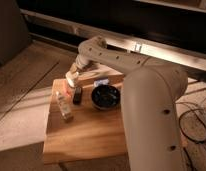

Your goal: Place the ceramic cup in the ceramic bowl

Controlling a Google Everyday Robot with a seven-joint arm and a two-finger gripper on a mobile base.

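The claw (72, 84) hung over the worktop's (91, 137) far-left corner, right at the ceramic cup (71, 78). Whether it had clamped on the cup could not be told. The ceramic bowl (106, 97) sat to the right, past a small black block (77, 96). A good carry probably meant lifting clear of the block, centring over the bowl, and lowering gently.
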